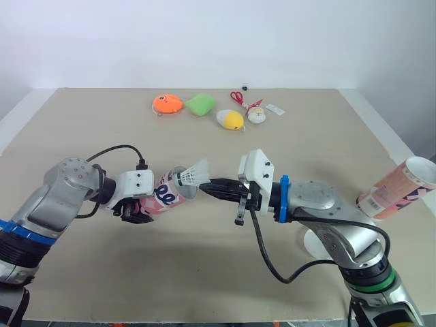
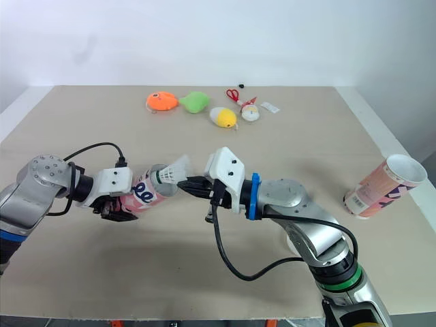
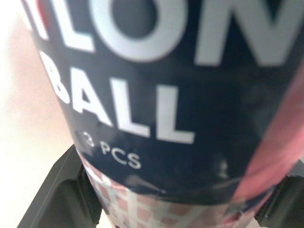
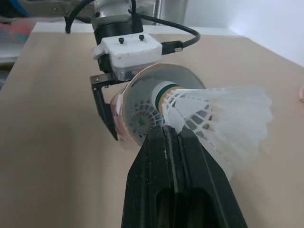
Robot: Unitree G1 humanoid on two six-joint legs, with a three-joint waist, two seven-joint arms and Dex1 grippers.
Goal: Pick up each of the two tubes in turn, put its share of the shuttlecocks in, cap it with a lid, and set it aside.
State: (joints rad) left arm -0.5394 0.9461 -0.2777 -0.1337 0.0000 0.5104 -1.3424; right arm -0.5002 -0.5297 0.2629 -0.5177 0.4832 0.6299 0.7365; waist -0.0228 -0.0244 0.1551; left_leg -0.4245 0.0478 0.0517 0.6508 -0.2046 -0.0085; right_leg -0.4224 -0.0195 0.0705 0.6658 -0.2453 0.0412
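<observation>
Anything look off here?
The second tube stands upright near the table's right edge, so it isn't set to roll. The rest looks normal: the left pincer holds the first tube and the right pincer feeds a shuttlecock in cork-first.

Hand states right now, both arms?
Left hand: closed on the tube.
Right hand: closed on a shuttlecock at the tube's mouth.
</observation>
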